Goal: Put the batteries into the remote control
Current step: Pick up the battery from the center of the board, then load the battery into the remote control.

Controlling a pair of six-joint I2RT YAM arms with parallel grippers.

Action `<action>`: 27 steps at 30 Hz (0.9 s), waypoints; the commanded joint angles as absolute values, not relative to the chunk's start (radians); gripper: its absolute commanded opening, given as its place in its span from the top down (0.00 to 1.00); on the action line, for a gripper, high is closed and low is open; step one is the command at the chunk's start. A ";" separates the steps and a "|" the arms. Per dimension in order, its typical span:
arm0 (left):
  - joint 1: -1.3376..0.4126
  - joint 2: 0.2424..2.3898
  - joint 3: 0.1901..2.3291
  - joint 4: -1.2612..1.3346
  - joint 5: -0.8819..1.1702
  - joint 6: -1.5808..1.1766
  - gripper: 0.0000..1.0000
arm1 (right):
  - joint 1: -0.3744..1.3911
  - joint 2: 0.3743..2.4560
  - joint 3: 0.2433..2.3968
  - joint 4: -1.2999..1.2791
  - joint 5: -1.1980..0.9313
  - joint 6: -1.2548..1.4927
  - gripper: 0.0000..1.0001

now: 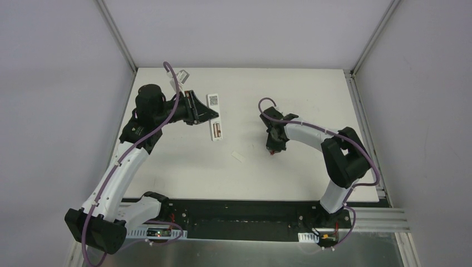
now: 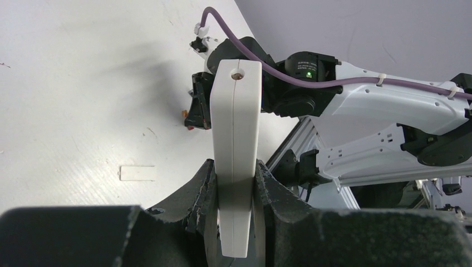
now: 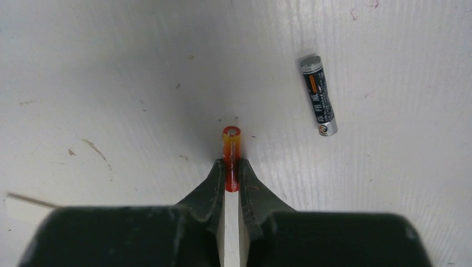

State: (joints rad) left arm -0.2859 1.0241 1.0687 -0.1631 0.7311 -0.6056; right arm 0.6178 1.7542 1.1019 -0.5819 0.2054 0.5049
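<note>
The white remote control is in my left gripper, which is shut on it at the back left of the table. Its code label and its open battery bay face up. In the left wrist view the remote stands between the fingers, its narrow seamed edge toward the camera. My right gripper is shut on the red-orange battery, tip pointing down close to the table. The right gripper shows at table centre in the top view. The dark grey battery lies loose on the table beside it.
A small loose white cover piece lies between the two grippers, also in the left wrist view. The right arm fills the far side of the left wrist view. A metal rail runs along the table's right edge.
</note>
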 commanded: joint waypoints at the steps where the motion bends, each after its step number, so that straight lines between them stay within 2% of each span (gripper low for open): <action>1: -0.273 0.988 1.066 -0.144 0.723 -0.584 1.00 | 0.621 1.702 1.065 -0.506 0.175 0.476 0.97; 3: -0.273 0.989 1.067 -0.147 0.721 -0.585 1.00 | 0.621 1.643 1.045 -0.444 0.146 0.424 1.00; 11: -0.273 1.039 1.094 -0.150 0.705 -0.633 1.00 | 0.674 1.324 1.040 -0.269 -0.138 0.208 1.00; 16: -0.275 1.104 1.140 -0.150 0.699 -0.661 1.00 | 0.708 1.152 1.060 -0.177 -0.276 0.179 1.00; 22: -0.276 1.175 1.216 -0.150 0.677 -0.660 1.00 | 0.739 1.050 1.082 -0.144 -0.357 0.143 0.99; 27: -0.289 1.195 1.239 -0.148 0.656 -0.670 1.00 | 0.763 1.065 1.105 -0.149 -0.375 0.108 0.99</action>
State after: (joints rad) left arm -0.2871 1.1942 1.1839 -0.1745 0.6708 -0.6468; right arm 0.7448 1.0500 1.0569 -0.1818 -0.3256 0.1566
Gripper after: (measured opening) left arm 0.225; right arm 0.077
